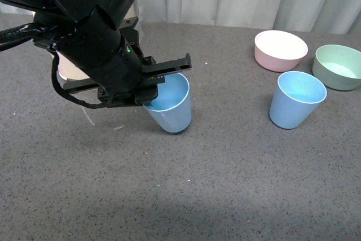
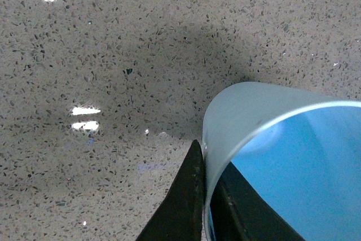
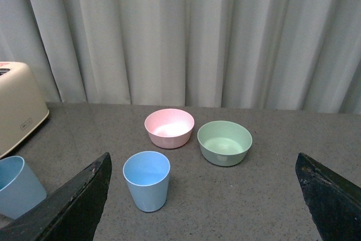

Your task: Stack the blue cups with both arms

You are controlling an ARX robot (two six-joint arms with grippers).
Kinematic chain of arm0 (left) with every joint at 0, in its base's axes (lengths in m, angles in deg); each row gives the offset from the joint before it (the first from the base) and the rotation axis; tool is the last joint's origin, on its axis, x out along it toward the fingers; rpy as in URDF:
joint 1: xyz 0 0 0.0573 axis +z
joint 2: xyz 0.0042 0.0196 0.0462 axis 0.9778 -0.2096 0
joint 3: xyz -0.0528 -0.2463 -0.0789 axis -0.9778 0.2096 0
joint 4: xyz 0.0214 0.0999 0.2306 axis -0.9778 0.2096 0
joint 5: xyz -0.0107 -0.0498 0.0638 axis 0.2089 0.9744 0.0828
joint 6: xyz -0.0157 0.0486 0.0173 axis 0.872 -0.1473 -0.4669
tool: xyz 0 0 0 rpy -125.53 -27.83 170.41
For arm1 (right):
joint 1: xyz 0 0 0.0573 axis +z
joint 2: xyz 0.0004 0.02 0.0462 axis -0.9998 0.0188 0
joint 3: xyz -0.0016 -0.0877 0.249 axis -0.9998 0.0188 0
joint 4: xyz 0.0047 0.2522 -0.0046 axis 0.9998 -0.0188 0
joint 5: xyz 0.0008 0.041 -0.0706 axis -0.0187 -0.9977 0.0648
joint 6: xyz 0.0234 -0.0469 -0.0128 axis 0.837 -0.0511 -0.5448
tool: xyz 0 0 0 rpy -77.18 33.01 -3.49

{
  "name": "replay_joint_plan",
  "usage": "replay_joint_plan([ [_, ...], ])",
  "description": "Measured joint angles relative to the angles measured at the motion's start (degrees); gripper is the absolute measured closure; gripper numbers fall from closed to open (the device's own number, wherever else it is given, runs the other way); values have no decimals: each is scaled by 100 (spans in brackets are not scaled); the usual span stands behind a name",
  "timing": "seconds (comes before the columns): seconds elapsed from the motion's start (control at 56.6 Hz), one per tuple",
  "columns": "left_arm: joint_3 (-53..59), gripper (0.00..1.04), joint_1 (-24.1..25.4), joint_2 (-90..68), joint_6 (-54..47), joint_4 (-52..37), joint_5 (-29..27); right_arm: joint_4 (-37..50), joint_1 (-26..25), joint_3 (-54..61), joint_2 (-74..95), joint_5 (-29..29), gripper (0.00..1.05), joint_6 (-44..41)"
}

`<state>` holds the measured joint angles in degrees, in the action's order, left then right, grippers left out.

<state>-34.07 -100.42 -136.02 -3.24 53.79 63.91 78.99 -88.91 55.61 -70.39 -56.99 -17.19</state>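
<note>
Grey speckled tabletop (image 1: 225,173) runs back to pale curtains (image 3: 197,38). The left gripper (image 2: 210,201) is clamped on the rim of one blue cup (image 1: 172,108), with one finger inside the wall and one outside (the left wrist view shows this plainly). The cup hangs below and just ahead of the jaws, leaning a little. Its base may be just off the table, though the front view does not settle that.

The right gripper (image 3: 202,156) has its fingers spread wide and holds nothing. The second blue cup (image 1: 297,100) stands upright ahead of it, well apart, with a pink bowl (image 1: 280,50) and a green bowl (image 1: 338,67) just beyond.

A pinch on a thin rim is, I judge, a weak hold. The cup could pivot or slip during a fast carry. Lowered off-centre or while leaning, it could catch the other cup's rim and tip it towards the bowls, unless the right gripper steadies that cup first.
</note>
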Motion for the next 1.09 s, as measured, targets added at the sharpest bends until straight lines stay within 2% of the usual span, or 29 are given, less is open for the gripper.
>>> replay_joint_plan([
  [0.459, -264, 101, -258, -240, 146, 212, -116, 0, 0, 0, 0, 2, 10, 0],
  [0.777, -372, 58, -264, -219, 260, 284, -72, 0, 0, 0, 0, 0, 10, 0],
  [0.865, -376, 41, -264, -149, 289, 341, -61, 0, 0, 0, 0, 0, 10, 0],
  [0.936, -376, 26, -269, -9, 122, 317, -203, 0, 0, 0, 0, 2, 10, 0],
  [1.094, -376, 6, -256, 313, 7, 317, -466, 0, 0, 0, 0, 0, 10, 0],
])
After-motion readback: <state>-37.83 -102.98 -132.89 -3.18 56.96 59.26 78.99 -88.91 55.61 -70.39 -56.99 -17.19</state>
